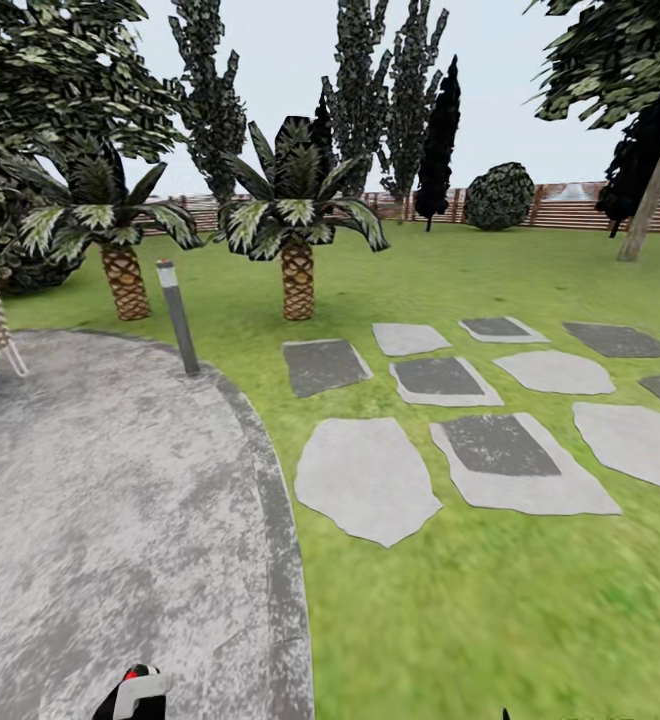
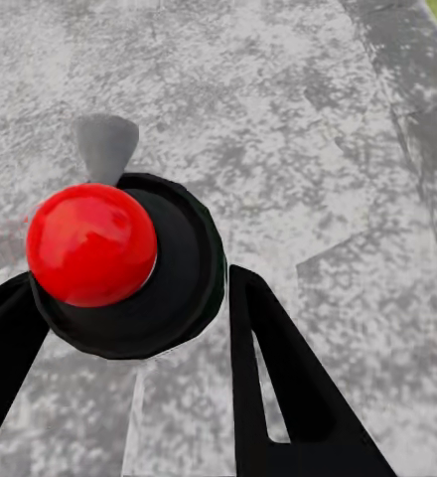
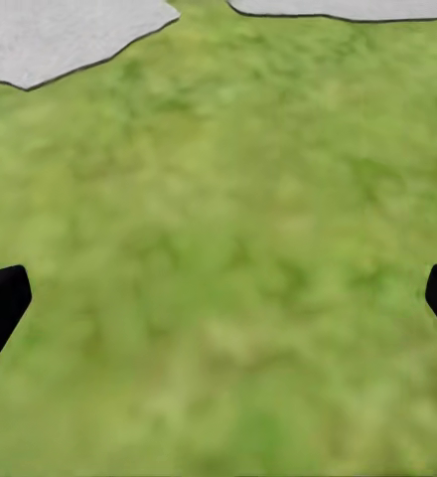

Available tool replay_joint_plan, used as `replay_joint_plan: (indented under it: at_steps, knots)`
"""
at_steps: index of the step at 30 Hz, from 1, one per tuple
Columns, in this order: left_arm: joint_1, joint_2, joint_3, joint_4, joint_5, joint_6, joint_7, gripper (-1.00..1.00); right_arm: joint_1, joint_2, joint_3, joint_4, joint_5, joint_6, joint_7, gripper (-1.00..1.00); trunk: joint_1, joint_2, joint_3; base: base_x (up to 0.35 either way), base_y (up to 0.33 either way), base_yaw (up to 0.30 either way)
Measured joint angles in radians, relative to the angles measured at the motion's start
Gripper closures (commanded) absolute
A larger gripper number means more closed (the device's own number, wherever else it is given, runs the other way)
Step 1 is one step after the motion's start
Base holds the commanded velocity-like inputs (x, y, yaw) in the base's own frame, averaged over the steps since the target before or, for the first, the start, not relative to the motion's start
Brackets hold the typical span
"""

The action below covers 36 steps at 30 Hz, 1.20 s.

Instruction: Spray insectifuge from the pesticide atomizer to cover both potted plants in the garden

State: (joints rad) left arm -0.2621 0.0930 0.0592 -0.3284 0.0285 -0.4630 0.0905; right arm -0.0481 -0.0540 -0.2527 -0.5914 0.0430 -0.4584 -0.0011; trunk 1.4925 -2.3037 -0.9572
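Green lawn (image 1: 490, 620), grey stepping stones (image 1: 368, 480) set in it, round paved patio (image 1: 100, 520) beside

Right gripper (image 3: 218, 298) fingers spread wide, pointing down; left gripper (image 2: 129, 328) fingers parted.

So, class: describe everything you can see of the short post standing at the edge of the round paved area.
The post is a slim dark grey bollard with a paler band near its top, like a garden light. It leans slightly, its top tilted toward the left. Its foot stands right at the rim of the grey paved circle, beside the lawn, in front of two small palms. Nothing touches it.
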Motion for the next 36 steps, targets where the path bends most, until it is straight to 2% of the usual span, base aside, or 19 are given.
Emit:
replay_joint_plan:
  at_steps: [36]
  knots:
    - [0.0,0.003,0.0,0.021,-0.002,0.0,0.002,1.0,0.0,0.0,0.002,0.002,0.004,0.0,0.0,-1.0,0.0,0.0,0.0,0.233,-0.202,-0.3]
